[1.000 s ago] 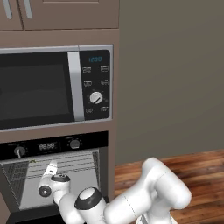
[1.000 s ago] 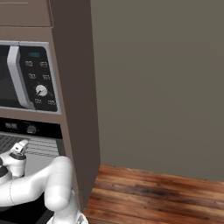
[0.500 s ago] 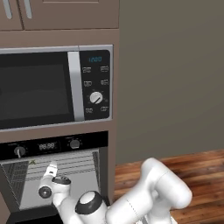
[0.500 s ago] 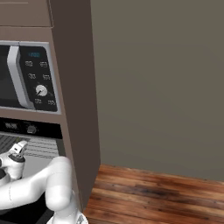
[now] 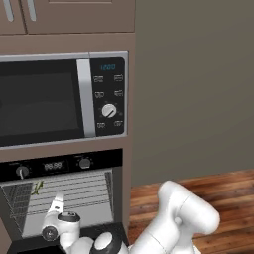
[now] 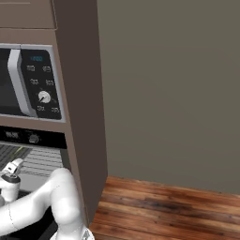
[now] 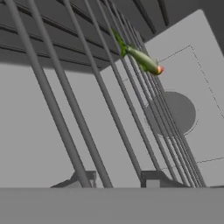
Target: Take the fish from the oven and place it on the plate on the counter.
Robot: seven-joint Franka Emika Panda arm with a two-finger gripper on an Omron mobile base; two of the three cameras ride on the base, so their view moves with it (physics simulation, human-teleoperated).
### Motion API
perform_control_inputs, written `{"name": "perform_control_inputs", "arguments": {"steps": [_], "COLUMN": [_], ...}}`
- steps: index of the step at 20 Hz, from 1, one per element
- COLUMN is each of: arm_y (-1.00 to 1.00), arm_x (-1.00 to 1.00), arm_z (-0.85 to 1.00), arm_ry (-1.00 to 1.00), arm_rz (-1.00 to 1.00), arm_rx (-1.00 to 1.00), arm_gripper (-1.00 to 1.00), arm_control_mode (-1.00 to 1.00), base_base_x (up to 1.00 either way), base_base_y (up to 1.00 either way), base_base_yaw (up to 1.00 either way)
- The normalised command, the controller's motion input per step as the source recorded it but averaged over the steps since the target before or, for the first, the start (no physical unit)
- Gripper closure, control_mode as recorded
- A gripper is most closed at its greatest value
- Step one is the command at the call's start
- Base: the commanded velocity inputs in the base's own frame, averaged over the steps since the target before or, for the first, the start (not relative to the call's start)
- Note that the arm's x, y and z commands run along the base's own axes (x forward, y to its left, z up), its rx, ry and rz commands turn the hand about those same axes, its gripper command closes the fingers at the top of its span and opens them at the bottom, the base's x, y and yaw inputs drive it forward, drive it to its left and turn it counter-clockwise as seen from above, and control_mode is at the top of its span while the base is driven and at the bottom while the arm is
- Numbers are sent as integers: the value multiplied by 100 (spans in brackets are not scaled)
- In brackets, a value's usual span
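The oven (image 5: 59, 164) sits below the microwave with its cavity exposed and wire racks (image 5: 74, 191) inside. A tiny yellowish-green fish (image 5: 37, 187) lies on a rack at the upper left of the cavity. In the hand view the fish (image 7: 140, 57) rests on the rack bars (image 7: 100, 96), up and to the right, well ahead of the fingertips. My gripper (image 5: 56, 199) (image 6: 16, 164) (image 7: 118, 181) is at the cavity's mouth, below and right of the fish, open with nothing between its fingers (image 7: 84, 177). The plate and the counter are out of view.
A silver-and-black microwave (image 5: 59, 99) with a blue clock is built in above the oven. Brown cabinet siding (image 6: 79, 103) flanks the oven's right. A grey wall (image 5: 198, 84) and wooden floor (image 6: 168, 211) lie to the right.
The hand has eased slightly down and left at the oven's mouth, and the arm's elbow has sunk lower. The fish has shifted slightly.
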Motion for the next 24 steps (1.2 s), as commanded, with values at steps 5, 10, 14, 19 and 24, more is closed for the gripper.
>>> {"name": "perform_control_inputs", "arguments": {"steps": [5, 10, 14, 19, 24], "arm_y": [0, 0, 0, 0, 0], "arm_x": [-75, -78, -87, -99, -100], "arm_z": [-27, -30, -32, -34, -29], "arm_ry": [4, 4, 5, 5, 4], "arm_rz": [0, 0, 0, 0, 0], "arm_rx": [0, 0, 0, 0, 0], "arm_gripper": [100, 100, 100, 100, 100], "arm_control_mode": [-100, -100, -100, -100, -100], "base_base_x": [0, 0, 0, 0, 0], "base_base_y": [0, 0, 0, 0, 0], "base_base_yaw": [0, 0, 0, 0, 0]}}
